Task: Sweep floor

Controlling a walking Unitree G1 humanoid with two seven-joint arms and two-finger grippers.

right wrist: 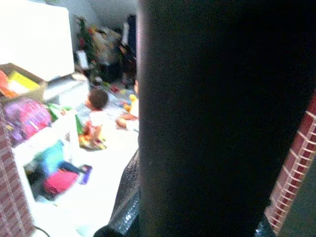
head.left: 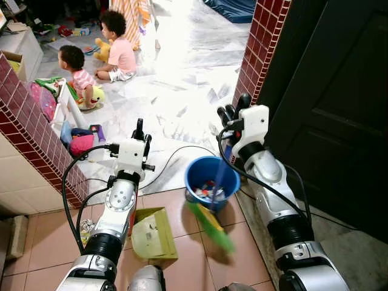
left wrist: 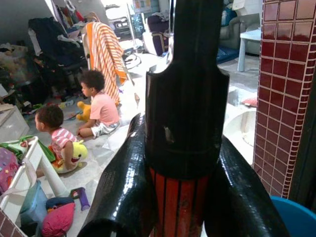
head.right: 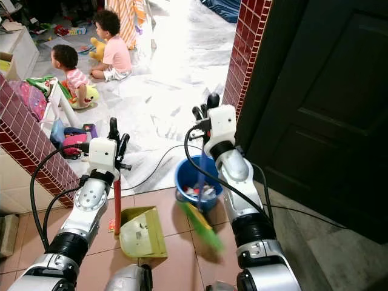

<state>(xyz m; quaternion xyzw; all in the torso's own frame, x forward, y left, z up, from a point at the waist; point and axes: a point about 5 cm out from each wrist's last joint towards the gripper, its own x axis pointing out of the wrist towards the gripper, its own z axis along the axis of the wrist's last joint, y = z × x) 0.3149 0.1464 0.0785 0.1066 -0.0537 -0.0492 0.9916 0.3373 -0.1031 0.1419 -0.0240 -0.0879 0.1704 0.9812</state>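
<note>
My left gripper is shut on the upright handle of a yellow-green dustpan. The handle is black at the top and ribbed red below. The pan rests on the brown tiles in front of me. Over a blue bucket with bits of rubbish inside, my right gripper is shut on a broom. Its blue handle slants down past the bucket, and its green bristles, blurred, hang beside the dustpan's right side.
Two children sit on the pale floor beyond the step, among toys. A red-tiled wall stands to the left, with a red-tiled pillar and a dark door on the right. A black cable crosses the floor.
</note>
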